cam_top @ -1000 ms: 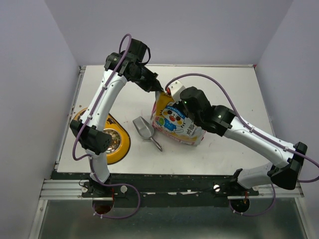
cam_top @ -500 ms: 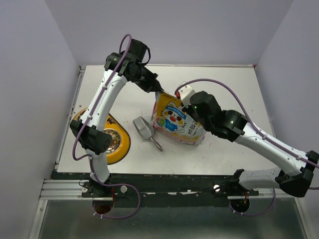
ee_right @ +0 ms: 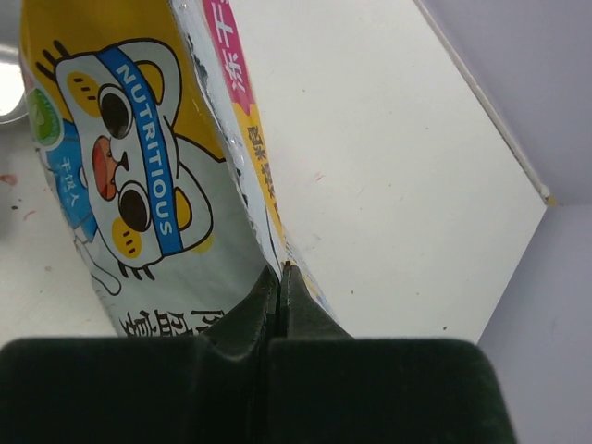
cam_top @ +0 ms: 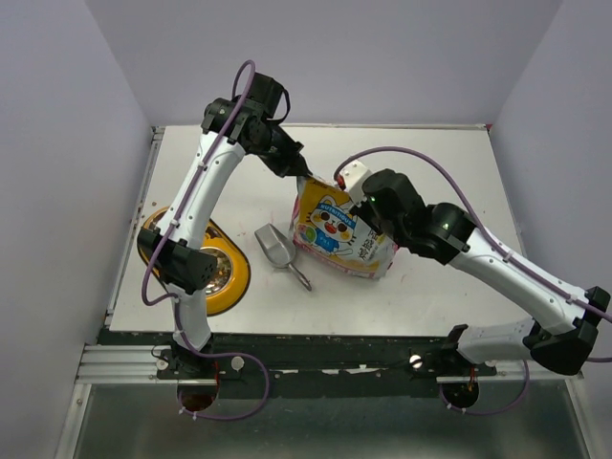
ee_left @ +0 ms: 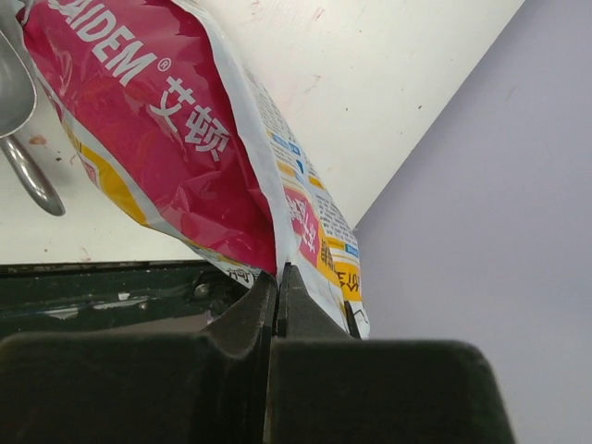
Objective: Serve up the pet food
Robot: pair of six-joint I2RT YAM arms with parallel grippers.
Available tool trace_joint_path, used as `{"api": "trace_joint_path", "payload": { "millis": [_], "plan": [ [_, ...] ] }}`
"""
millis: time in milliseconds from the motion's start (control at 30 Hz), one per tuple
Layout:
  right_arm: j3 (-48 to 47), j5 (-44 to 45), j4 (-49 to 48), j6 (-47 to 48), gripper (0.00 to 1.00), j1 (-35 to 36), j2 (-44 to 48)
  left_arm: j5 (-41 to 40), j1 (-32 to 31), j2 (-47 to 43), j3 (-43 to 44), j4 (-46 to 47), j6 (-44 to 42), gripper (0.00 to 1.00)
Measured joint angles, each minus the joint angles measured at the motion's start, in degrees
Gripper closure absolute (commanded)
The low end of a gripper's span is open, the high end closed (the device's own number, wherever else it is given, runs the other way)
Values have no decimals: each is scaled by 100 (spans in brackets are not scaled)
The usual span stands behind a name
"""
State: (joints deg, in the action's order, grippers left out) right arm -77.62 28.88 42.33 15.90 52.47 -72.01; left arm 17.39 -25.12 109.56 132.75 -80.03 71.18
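Note:
The yellow-white cartoon-printed pet food bag [cam_top: 337, 234] stands on the table's middle. My left gripper [cam_top: 304, 173] is shut on the bag's top left corner; in the left wrist view its jaws pinch the bag's edge [ee_left: 277, 250]. My right gripper [cam_top: 356, 196] is shut on the bag's top right edge; the right wrist view shows the cat print [ee_right: 129, 176] and the pinched seam. The kibble itself is hidden inside the bag. A silver metal scoop [cam_top: 277, 249] lies left of the bag, also in the left wrist view [ee_left: 18, 111].
The yellow double-bowl feeder [cam_top: 212, 273] with a steel bowl sits at the table's left front, partly under the left arm. The white table [cam_top: 449, 172] is walled by purple panels at the back and sides.
My right arm has shifted right and forward a little, toward the table's front, while holding the bag's top, and the bag's top has moved slightly with it. The left gripper stays on its corner.

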Motion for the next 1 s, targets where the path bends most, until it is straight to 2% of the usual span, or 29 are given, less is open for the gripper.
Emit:
{"api": "trace_joint_path", "payload": {
  "millis": [300, 533, 800, 833, 933, 1000],
  "plan": [
    [-1333, -1075, 1307, -951, 100, -66, -726, -68, 153, 59, 166, -166, -697, 100],
    [-2308, -1770, 1976, -2238, 100, -107, -1423, 13, 420, 289, 538, -297, -1311, 100],
    [-2240, -2476, 2044, -3805, 100, -385, -1401, 188, 466, 289, 452, -251, -1491, 100],
    [-2238, -2496, 2048, -3982, 96, -424, -1394, 197, 466, 289, 444, -234, -1497, 100],
    [-2238, -2514, 2076, -4374, 74, -455, -1394, 229, 466, 286, 435, -223, -1499, 100],
    [-2286, -2516, 2271, -4557, 69, -433, -1379, 234, 479, 286, 411, -184, -1497, 100]
  ]
}}
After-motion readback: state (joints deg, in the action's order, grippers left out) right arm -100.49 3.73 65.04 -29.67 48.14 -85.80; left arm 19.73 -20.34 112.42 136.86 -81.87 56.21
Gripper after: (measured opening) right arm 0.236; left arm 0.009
